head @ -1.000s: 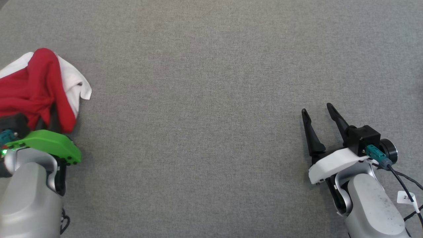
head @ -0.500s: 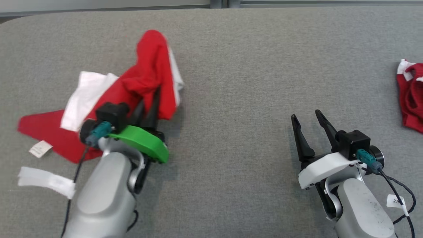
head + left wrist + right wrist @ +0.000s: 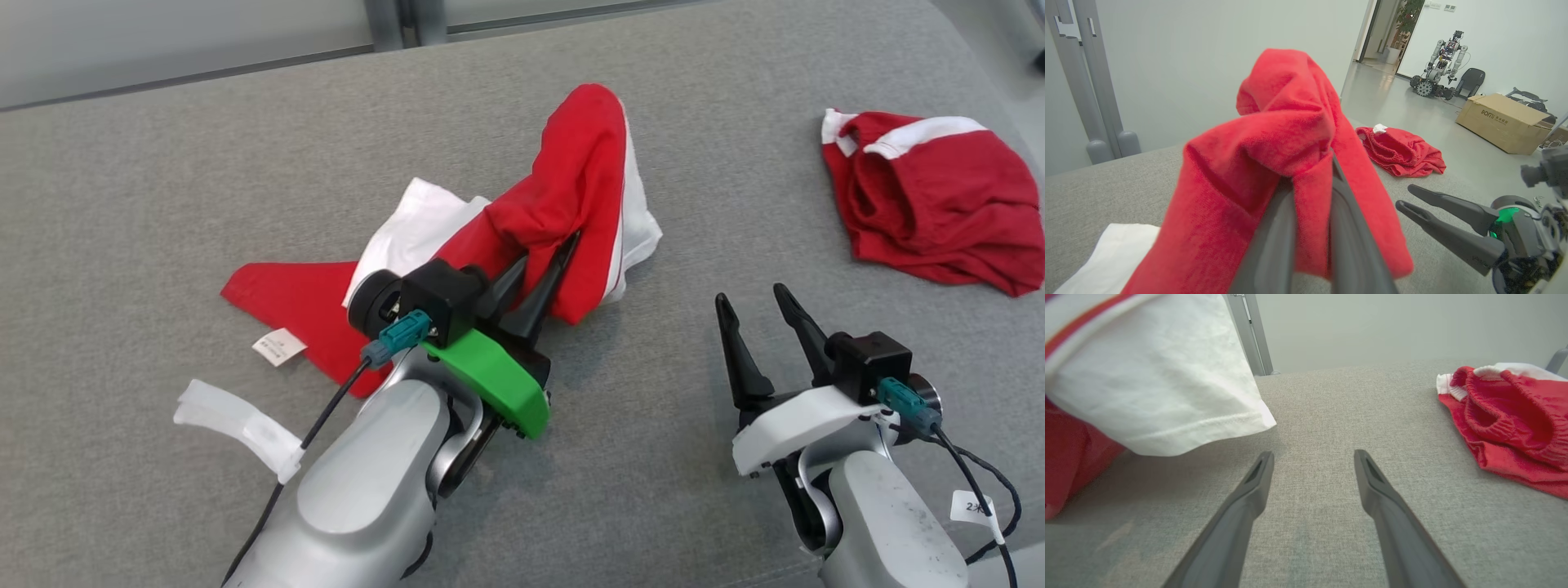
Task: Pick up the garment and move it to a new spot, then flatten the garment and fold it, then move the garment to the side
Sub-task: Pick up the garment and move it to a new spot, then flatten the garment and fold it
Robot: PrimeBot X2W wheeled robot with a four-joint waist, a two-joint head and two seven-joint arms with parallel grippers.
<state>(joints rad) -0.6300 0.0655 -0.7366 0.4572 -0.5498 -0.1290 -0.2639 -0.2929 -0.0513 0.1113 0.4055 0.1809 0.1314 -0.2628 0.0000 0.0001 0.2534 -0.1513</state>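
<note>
A grey fabric-covered table (image 3: 147,212) spreads across the whole scene. The garment (image 3: 584,163), red with white panels, sits left of centre. One red fold is pulled up into a peak toward the far side, while a red corner and a white panel trail down onto the table to the left and nearer. A second red garment (image 3: 931,212) with a white waistband lies crumpled at the far right, well apart from the first.

The left gripper (image 3: 549,249), on the arm with the green cover, is clenched on that raised red fold. In the left wrist view the fabric (image 3: 1274,134) drapes over both dark fingers (image 3: 1274,237) and hides their tips. The right gripper (image 3: 751,298) is at the near right, its jaws spread wide with nothing between them (bare grey cloth shows in the gap in the right wrist view (image 3: 1313,454)). A white hem of the garment (image 3: 1159,375) hangs just to its left.

A small white label (image 3: 279,346) rests at the garment's near-left red edge. Nearer again, a white strip (image 3: 237,416) is wrapped on the left arm's cable.
</note>
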